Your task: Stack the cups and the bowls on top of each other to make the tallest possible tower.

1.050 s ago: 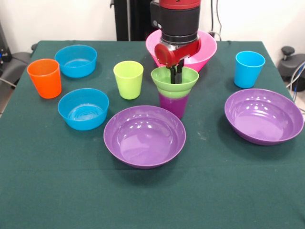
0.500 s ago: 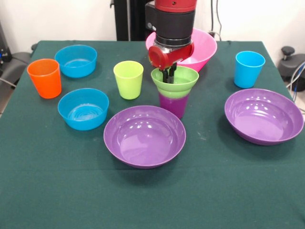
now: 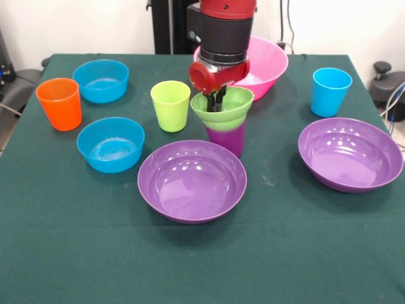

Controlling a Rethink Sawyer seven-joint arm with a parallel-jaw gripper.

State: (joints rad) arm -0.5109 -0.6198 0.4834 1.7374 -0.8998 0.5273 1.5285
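The tower is a purple cup (image 3: 228, 140) at mid-table with the small ribbed green bowl (image 3: 235, 106) sitting in its mouth, shifted left and slightly tipped. My gripper (image 3: 217, 101) reaches down into the green bowl at its left side and is shut on its wall. One wide purple bowl (image 3: 192, 180) lies just in front of the tower, the other purple bowl (image 3: 350, 153) at the right. A lime green cup (image 3: 170, 106) stands left of the tower. The big pink bowl (image 3: 271, 63) is behind my arm.
An orange cup (image 3: 59, 103) stands at the far left, between two small blue bowls, one behind (image 3: 100, 80) and one in front (image 3: 111, 144). A light blue cup (image 3: 330, 92) stands at the right, behind the right purple bowl.
My arm has moved to the left. The green bowl has shifted left with it, off-centre over the purple cup.
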